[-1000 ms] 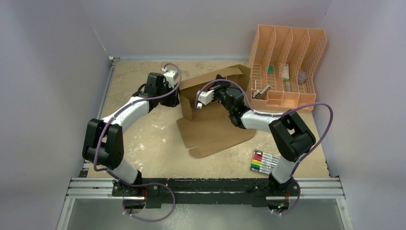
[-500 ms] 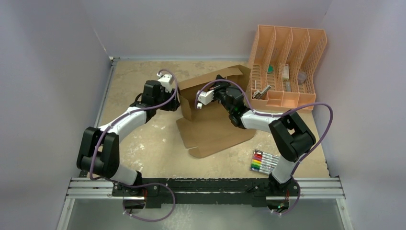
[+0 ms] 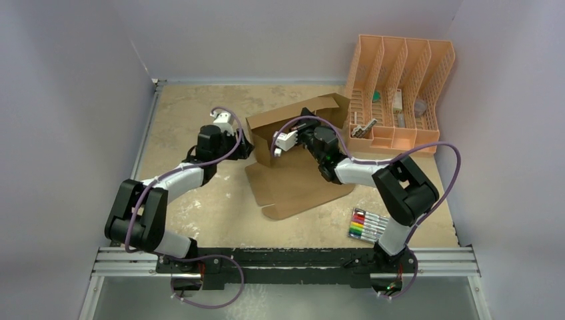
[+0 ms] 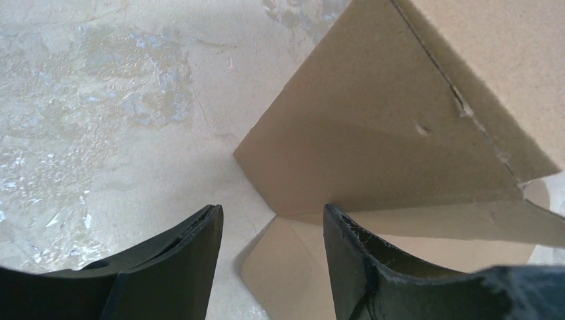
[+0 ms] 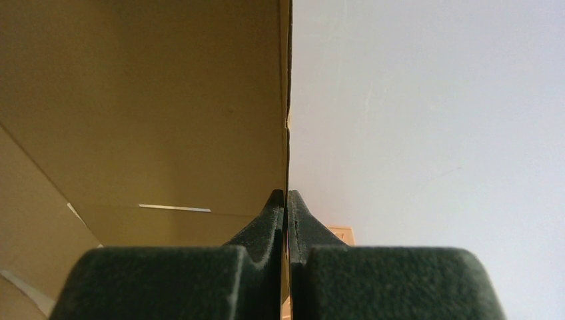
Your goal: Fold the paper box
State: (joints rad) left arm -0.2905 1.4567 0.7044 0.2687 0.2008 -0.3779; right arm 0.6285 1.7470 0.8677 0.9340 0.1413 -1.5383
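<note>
My left gripper (image 4: 273, 230) has let go of the left wall of the paper box (image 3: 300, 190) and hardly moved away. Its jaws are now spread, with only the bench (image 4: 100, 100) and the box corner ahead. My right gripper (image 5: 288, 207) stays pinched on the thin edge of a raised wall (it alone keeps that wall up, I judge). The box sits mid-frame, half raised, front flap flat. The peach organizer (image 3: 400, 93), upper right, stands just beside the back flap and may hinder it. The markers (image 3: 368, 225), lower right, are well apart.
</note>
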